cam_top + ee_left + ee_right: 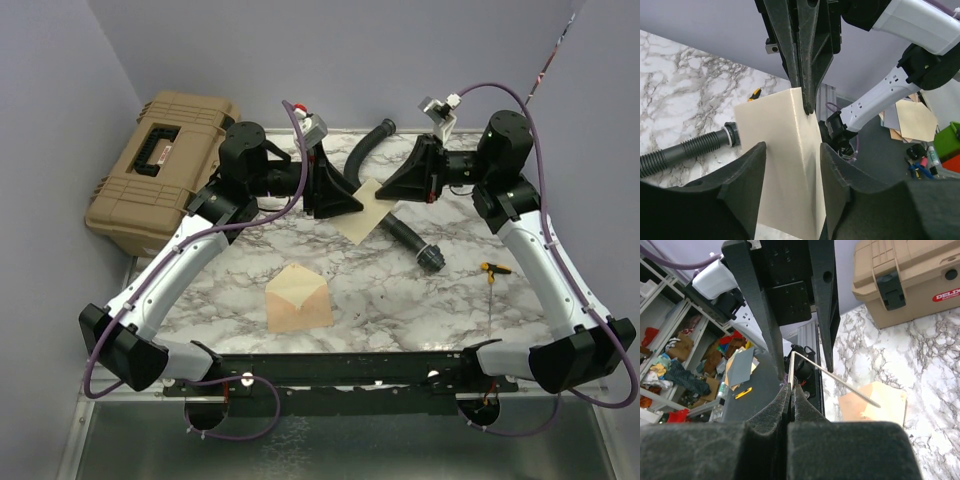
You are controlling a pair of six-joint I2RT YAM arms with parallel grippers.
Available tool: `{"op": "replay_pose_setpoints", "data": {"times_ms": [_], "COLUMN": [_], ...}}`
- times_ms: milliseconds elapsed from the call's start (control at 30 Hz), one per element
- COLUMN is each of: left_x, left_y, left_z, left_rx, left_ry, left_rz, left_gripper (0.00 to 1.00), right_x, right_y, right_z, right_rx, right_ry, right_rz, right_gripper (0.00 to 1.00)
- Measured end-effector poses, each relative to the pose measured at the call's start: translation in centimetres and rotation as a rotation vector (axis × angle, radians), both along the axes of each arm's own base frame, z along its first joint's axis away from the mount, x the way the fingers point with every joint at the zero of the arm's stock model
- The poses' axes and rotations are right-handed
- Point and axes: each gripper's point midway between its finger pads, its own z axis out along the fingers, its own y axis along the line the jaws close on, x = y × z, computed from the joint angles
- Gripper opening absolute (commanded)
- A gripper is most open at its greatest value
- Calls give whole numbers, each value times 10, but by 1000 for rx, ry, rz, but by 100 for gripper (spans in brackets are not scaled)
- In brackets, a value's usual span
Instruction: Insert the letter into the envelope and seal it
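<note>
The letter (365, 218), a pale kraft sheet, hangs in the air above the back of the table between my two grippers. My right gripper (392, 192) is shut on its edge; in the right wrist view the sheet (790, 369) shows edge-on, bent at a crease just above the shut fingers (791, 390). My left gripper (350, 200) is open, and in the left wrist view its fingers (747, 185) stand on either side of the letter (785, 150) without pinching it. The envelope (298, 300) lies on the table nearer the front with its flap open; it also shows in the right wrist view (875, 402).
A tan hard case (160, 165) sits at the back left, partly off the marble table. A black corrugated hose (415, 240) lies behind and right of the letter. A yellow-handled screwdriver (495, 268) lies at the right.
</note>
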Motion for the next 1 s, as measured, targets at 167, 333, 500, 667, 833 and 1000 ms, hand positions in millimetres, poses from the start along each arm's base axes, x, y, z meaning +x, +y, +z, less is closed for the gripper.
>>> {"op": "replay_pose_setpoints", "data": {"times_ms": [167,333,500,667,833,1000], "left_x": [1,5,20,39,56,60], "left_y": [-2,-2,-2,2,6,4], "left_z": [-4,-4,-5,-3,9,28], "left_rx": [5,4,5,-2,-62,-195], "left_ry": [34,34,33,57,126,227], "left_rz": [-7,13,100,230,352,380], "left_gripper": [19,0,0,0,0,0], "right_x": [5,10,27,48,38,43], "right_y": [1,1,1,-7,-22,-19], "right_z": [3,3,4,21,22,18], "right_rx": [3,3,-2,40,149,229], "right_ry": [-7,-7,32,144,229,290], "right_rz": [-28,-60,-186,-416,-550,-543], "right_gripper": [1,12,57,78,88,89]}}
